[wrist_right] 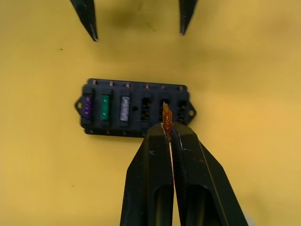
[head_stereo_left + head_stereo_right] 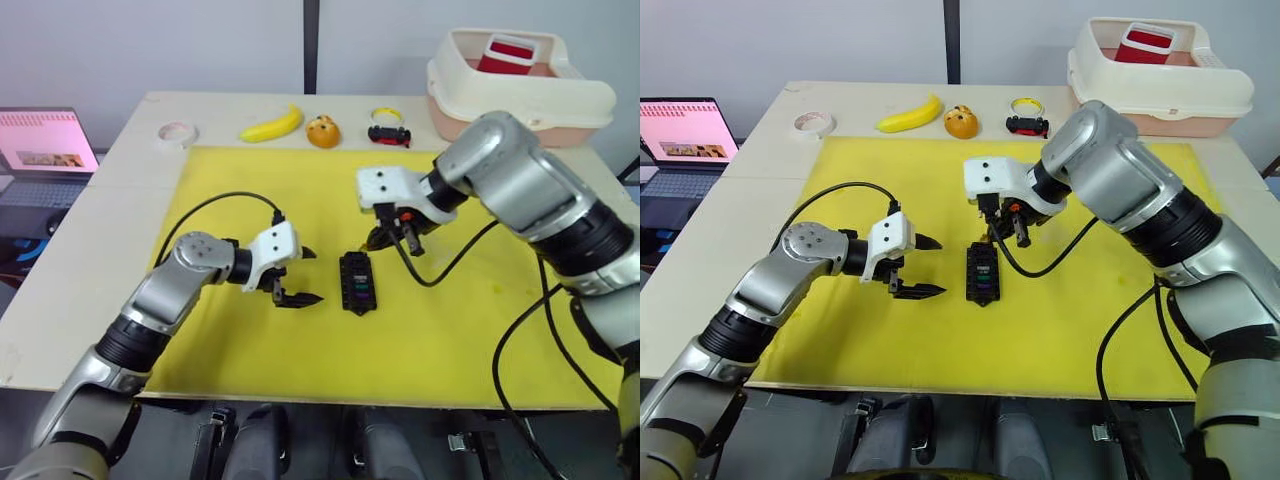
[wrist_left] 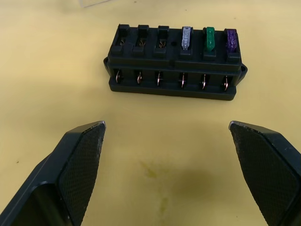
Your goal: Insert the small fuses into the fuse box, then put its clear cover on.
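Note:
The black fuse box [image 2: 357,283] lies mid-mat between both grippers. Grey [image 3: 186,37], green [image 3: 209,38] and purple [image 3: 230,40] fuses sit in three slots at one end of its row; the other three slots are bare. My right gripper [image 1: 168,128] hovers just over the box, shut on an amber fuse [image 1: 165,114] above an empty slot. The left gripper [image 2: 316,276] hovers open just above the mat beside the box, nothing between its fingers. A thin transparent edge, probably the clear cover [image 3: 96,2], lies just beyond the box on the right gripper's side.
The box sits on a yellow mat [image 2: 250,180]. Along the table's back edge are a tape roll [image 2: 177,132], a banana [image 2: 272,125], an orange toy [image 2: 322,131] and a black-and-red toy car [image 2: 389,133]. A cream bin [image 2: 520,95] stands back right, a laptop [image 2: 45,145] far left.

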Controlling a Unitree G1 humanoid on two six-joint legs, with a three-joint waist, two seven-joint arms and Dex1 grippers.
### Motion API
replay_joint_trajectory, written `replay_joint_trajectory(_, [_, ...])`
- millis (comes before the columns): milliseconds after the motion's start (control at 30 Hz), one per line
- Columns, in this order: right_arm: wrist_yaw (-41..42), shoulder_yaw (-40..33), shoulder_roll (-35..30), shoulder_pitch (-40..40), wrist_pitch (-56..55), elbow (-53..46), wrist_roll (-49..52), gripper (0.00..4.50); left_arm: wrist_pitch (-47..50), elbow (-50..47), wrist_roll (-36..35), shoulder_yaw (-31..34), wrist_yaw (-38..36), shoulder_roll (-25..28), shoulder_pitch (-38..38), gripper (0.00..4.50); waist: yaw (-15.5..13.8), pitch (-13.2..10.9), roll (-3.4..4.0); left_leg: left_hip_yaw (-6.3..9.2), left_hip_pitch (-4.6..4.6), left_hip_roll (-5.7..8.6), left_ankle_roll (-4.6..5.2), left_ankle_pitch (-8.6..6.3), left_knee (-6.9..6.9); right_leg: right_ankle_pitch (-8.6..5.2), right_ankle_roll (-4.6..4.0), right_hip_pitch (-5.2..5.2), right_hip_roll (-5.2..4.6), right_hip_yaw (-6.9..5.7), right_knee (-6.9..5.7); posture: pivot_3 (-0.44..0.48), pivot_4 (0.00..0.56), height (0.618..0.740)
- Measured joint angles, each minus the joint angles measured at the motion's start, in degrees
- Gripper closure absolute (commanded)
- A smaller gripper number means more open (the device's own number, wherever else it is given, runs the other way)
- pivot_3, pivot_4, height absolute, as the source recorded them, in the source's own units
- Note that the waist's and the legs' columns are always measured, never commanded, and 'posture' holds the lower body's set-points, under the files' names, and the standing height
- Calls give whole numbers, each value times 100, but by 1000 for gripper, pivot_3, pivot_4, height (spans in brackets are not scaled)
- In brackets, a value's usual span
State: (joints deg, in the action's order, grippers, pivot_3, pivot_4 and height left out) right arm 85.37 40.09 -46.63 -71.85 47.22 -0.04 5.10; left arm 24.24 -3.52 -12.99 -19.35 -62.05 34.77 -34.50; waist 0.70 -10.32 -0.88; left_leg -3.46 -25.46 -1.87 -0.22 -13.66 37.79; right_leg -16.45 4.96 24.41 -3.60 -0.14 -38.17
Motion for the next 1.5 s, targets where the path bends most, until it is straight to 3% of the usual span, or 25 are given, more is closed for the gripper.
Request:
replay_joint_trajectory(333, [58, 266, 234, 3, 457, -80, -322, 4500, 2, -1, 53, 0, -2, -119, 11, 81, 1, 0, 0, 3, -2, 1, 2, -1, 11, 2, 3, -2, 1, -1, -8, 0, 150, 740])
replay_joint_trajectory(1500, [293, 463, 515, 213, -142, 141, -1193, 4500, 64, -113, 55, 0, 60, -265, 89, 81, 2, 0, 0, 5, -1, 4, 2, -1, 22, 2, 4, -4, 2, -2, -22, 0, 150, 740])
